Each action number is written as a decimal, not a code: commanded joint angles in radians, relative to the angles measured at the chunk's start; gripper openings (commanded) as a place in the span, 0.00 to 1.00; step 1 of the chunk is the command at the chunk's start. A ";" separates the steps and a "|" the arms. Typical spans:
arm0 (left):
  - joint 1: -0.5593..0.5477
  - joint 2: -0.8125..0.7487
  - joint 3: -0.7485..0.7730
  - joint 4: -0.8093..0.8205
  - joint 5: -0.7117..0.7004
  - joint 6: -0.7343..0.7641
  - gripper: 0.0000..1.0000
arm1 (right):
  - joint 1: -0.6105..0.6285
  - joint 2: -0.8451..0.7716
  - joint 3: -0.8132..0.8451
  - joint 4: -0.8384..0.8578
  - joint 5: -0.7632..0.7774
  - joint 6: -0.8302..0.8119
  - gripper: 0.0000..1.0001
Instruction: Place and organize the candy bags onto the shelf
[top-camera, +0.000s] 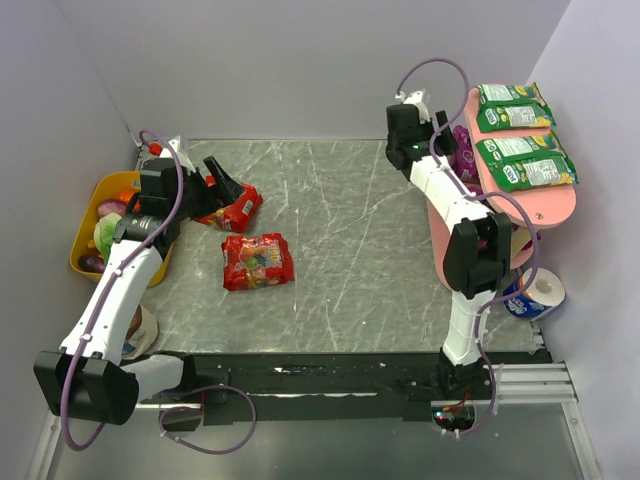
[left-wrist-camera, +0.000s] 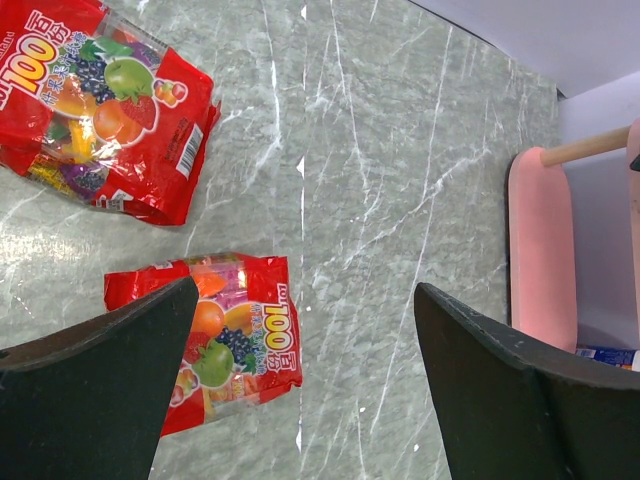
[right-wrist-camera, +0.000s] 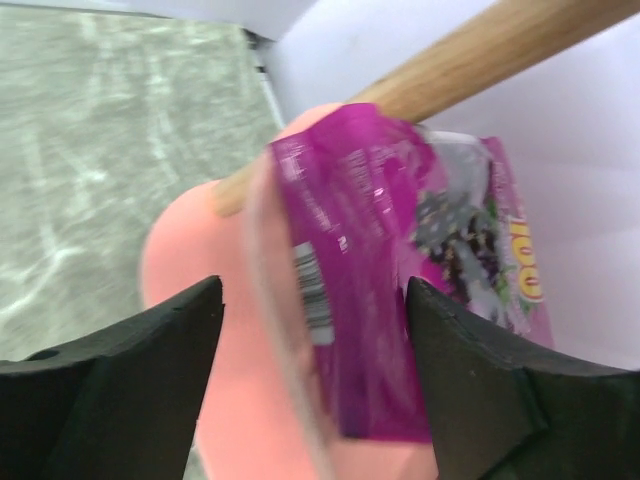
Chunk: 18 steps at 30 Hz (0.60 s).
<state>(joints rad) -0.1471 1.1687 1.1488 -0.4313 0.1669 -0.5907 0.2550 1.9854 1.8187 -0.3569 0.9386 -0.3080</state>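
Both arm bases sit at the near edge of the grey marbled surface (top-camera: 350, 230). The near red bag (top-camera: 257, 261) lies flat on it, left of centre, with nothing on top. Just beyond, the far red bag (top-camera: 238, 208) also lies flat, close to the first but apart from it.

The left end effector (left-wrist-camera: 305, 290) hangs over the far red bag with its jaws spread wide and nothing in them. One finger covers part of that bag in the wrist view, but does not touch it. Left of this arm a yellow bowl (top-camera: 82, 245) stands against the left wall with toy vegetables (top-camera: 108, 232) inside, well apart from both red bags.

On the right, a white roll (top-camera: 540, 292) with blue print stands at the foot of the shelf, near the right arm's elbow. The pink shelf (top-camera: 545, 205) stands along the right wall. The right arm runs up in front of it and hides most of the lower tiers from above.

The right end effector (right-wrist-camera: 312, 300) reaches in below the top board, wide open and gripping nothing. The purple bag (right-wrist-camera: 380, 280) shows just past the fingertips, over a pink board and beside a wooden post (right-wrist-camera: 480, 60). It is blurred, but stands tilted up rather than flat.

On the top tier, the front green bag (top-camera: 525, 162) and the back green bag (top-camera: 515, 108) lie flat side by side, print up.
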 joint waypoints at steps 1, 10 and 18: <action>0.004 -0.015 0.015 0.017 -0.006 -0.008 0.96 | 0.073 -0.094 0.030 -0.027 -0.024 0.060 0.84; 0.006 -0.035 -0.006 0.011 -0.024 -0.009 0.96 | 0.282 -0.160 0.043 -0.160 -0.128 0.144 1.00; 0.007 -0.032 -0.027 0.012 -0.021 -0.009 0.96 | 0.429 -0.218 -0.038 -0.355 -0.577 0.435 1.00</action>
<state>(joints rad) -0.1452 1.1564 1.1347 -0.4316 0.1585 -0.5911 0.6399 1.8496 1.8271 -0.6102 0.6521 -0.0555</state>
